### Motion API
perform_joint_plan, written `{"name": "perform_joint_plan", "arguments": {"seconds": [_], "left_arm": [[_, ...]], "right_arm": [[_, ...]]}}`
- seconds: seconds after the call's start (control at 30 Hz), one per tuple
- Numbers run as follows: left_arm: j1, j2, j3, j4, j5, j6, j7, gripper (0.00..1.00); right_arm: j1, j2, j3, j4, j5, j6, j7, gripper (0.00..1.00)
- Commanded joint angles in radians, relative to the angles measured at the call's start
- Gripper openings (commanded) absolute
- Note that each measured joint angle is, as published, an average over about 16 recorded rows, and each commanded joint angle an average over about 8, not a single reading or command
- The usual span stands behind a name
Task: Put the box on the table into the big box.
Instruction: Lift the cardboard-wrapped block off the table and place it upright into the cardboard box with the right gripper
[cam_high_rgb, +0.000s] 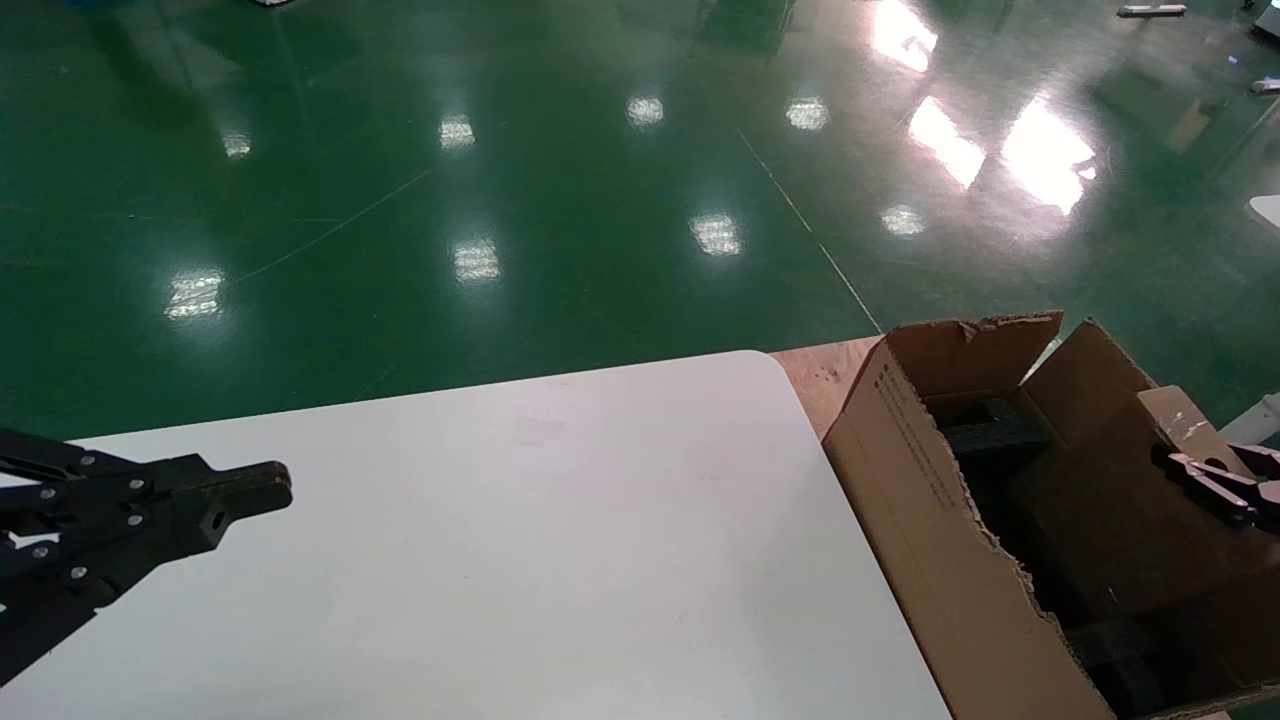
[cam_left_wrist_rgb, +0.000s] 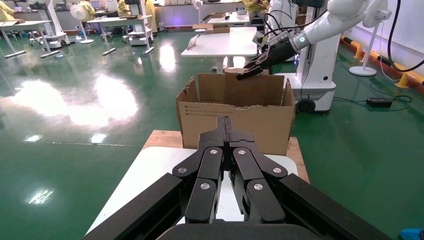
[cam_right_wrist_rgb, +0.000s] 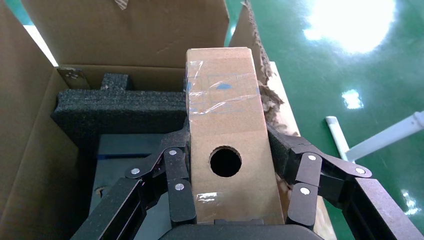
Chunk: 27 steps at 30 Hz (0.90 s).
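Observation:
My right gripper (cam_right_wrist_rgb: 227, 142) is shut on the small light-brown box (cam_right_wrist_rgb: 225, 120), its round hole facing the wrist camera and clear tape across its far end. It holds the box above the open big box (cam_right_wrist_rgb: 125, 30), over the black foam blocks (cam_right_wrist_rgb: 120, 107) inside. In the head view the right gripper (cam_high_rgb: 1215, 485) and small box (cam_high_rgb: 1185, 425) are at the far right over the big box (cam_high_rgb: 900, 450). My left gripper (cam_high_rgb: 280, 490) is shut and empty above the white table (cam_high_rgb: 560, 520), at its left side. In the left wrist view it (cam_left_wrist_rgb: 225, 122) points toward the big box (cam_left_wrist_rgb: 260, 120).
The big box stands on a wooden board (cam_high_rgb: 820, 375) against the table's right edge. Its near wall is ragged and torn (cam_high_rgb: 1010, 570). Green shiny floor (cam_high_rgb: 500, 200) lies beyond. Another robot's base (cam_left_wrist_rgb: 315, 75) stands behind the big box.

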Motion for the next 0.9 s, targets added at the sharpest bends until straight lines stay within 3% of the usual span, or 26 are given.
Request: {"name": "perform_joint_plan", "arguments": {"seconds": [0.03,0.07,0.1,0.23,0.3,0.33,0.37,0.47,0.53,0.9], "left_arm": [[0.000,0.000,0.000,0.000,0.000,0.000,0.000,0.00],[0.000,0.000,0.000,0.000,0.000,0.000,0.000,0.00],[0.000,0.000,0.000,0.000,0.000,0.000,0.000,0.07],[0.000,0.000,0.000,0.000,0.000,0.000,0.000,0.57],[0.000,0.000,0.001,0.000,0.000,0.000,0.000,0.82],[0.000,0.000,0.001,0.000,0.000,0.000,0.000,0.94],[0.000,0.000,0.001,0.000,0.000,0.000,0.000,1.00],[0.000,0.000,0.001,0.000,-0.001,0.000,0.000,1.00],[0.000,0.000,0.001,0.000,-0.001,-0.001,0.000,1.00],[0.000,0.000,0.001,0.000,-0.001,-0.001,0.001,1.00]], "right_arm": [[-0.002,0.003,0.003,0.000,-0.001,0.004,0.002,0.00],[-0.003,0.004,0.005,0.000,-0.001,0.005,0.004,0.00],[-0.004,0.005,0.007,0.001,-0.001,0.007,0.005,0.00],[-0.008,0.007,0.011,0.004,-0.002,0.013,0.011,0.01],[-0.008,0.008,0.011,0.005,-0.003,0.017,0.014,0.16],[-0.008,0.008,0.010,0.005,-0.005,0.019,0.016,0.28],[-0.007,0.008,0.009,0.006,-0.006,0.021,0.018,0.41],[-0.005,0.009,0.005,0.007,-0.009,0.027,0.024,0.78],[-0.003,0.009,0.002,0.007,-0.011,0.029,0.028,0.97],[-0.001,0.011,-0.001,0.007,-0.015,0.036,0.030,1.00]]}}
